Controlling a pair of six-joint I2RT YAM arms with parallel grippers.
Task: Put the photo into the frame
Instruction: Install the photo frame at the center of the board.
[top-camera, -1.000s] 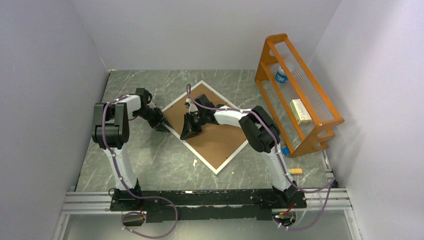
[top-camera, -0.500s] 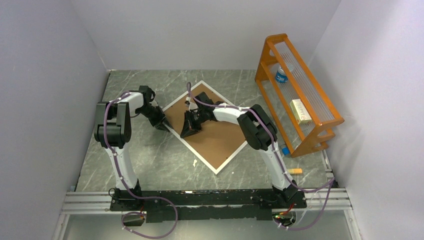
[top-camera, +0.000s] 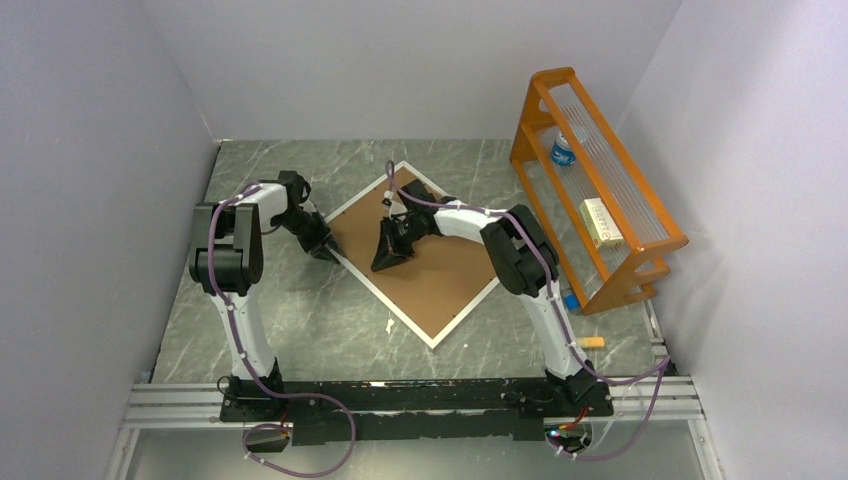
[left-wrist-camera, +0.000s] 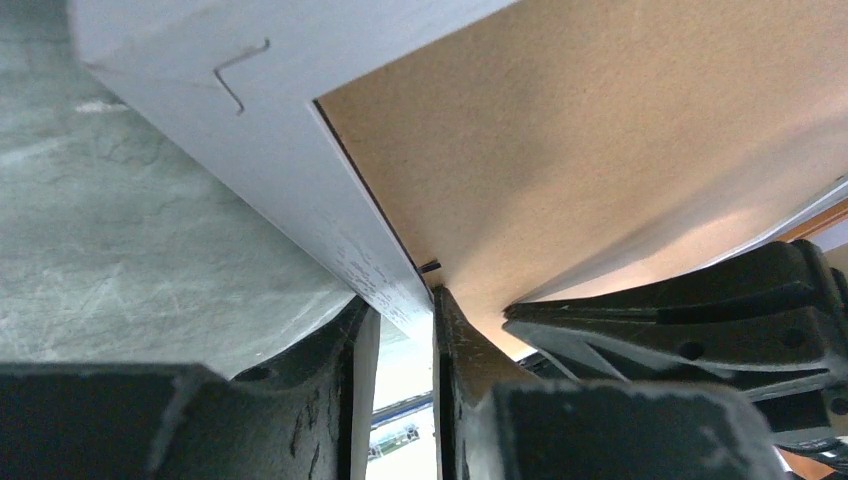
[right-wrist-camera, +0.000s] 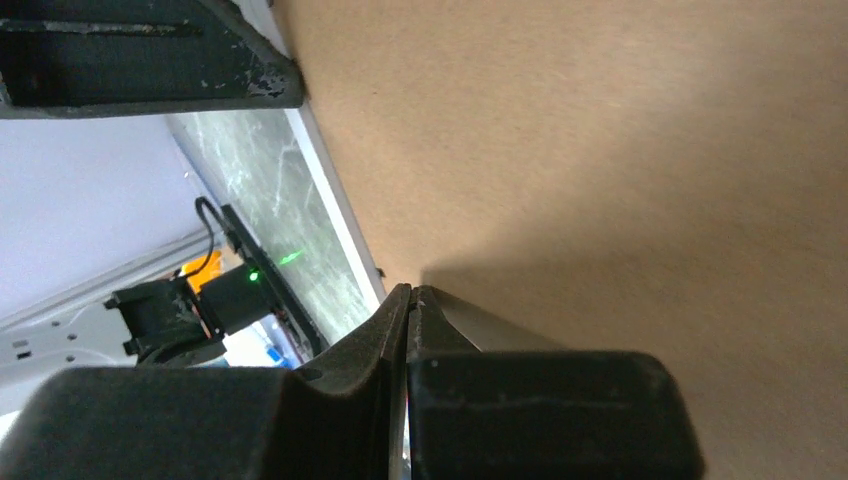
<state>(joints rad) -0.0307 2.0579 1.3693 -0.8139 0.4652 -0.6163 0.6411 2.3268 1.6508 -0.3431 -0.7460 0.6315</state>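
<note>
The frame (top-camera: 466, 316) lies as a diamond on the table, back up, with the brown backing board (top-camera: 440, 275) filling it. The photo is hidden. My left gripper (top-camera: 325, 252) is at the frame's left edge. In the left wrist view its jaws (left-wrist-camera: 400, 310) straddle the white border (left-wrist-camera: 260, 140) and are closed on it. My right gripper (top-camera: 383, 262) is shut with nothing between its fingers, and its tips (right-wrist-camera: 410, 290) rest on the backing board (right-wrist-camera: 600, 150) just inside the border (right-wrist-camera: 335, 210). The left gripper's fingers (right-wrist-camera: 150, 60) show close by.
An orange rack (top-camera: 595, 190) stands at the right wall, holding a bottle (top-camera: 563, 150) and a small box (top-camera: 600, 222). A small white scrap (top-camera: 389, 325) lies near the frame's bottom corner. A pale orange piece (top-camera: 592, 342) lies by the right arm's base.
My right gripper has slid a little to the right across the backing board and its jaws have closed fully. My left gripper has narrowed on the frame's left border.
</note>
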